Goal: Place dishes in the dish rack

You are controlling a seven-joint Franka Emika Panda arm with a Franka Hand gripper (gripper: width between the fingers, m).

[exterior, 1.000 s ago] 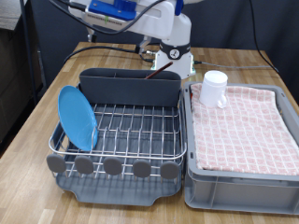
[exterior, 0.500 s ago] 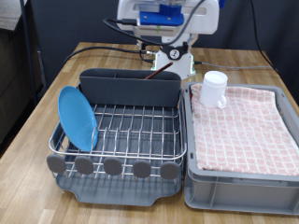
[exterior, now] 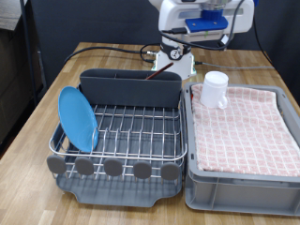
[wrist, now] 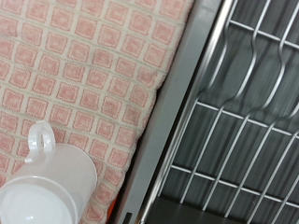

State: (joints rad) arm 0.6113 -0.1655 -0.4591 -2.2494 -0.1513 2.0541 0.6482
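The bright-blue plate (exterior: 77,117) stands on edge in the dish rack (exterior: 122,131), at the exterior view's left. The white mug (exterior: 216,89) stands upside down on the checked cloth, at the bin's back corner beside the rack. It also shows in the wrist view (wrist: 51,182), seen from above, with rack wires (wrist: 243,112) alongside. My hand (exterior: 199,19) hangs high at the exterior view's top, above and behind the mug, touching nothing. Its fingers do not show in the wrist view. A brown wooden handle sticks up out of the rack's back compartment.
The light grey bin (exterior: 239,178) lined with pink-and-white checked cloth (exterior: 244,127) fills the exterior view's right. The rack's tall grey back compartment (exterior: 129,87) stands behind the wires. Cables and the arm's base (exterior: 173,61) lie at the back of the wooden table.
My hand has swung from above the rack's back compartment towards the exterior view's right and slightly lower, now over the mug's side. The plate and mug have not moved.
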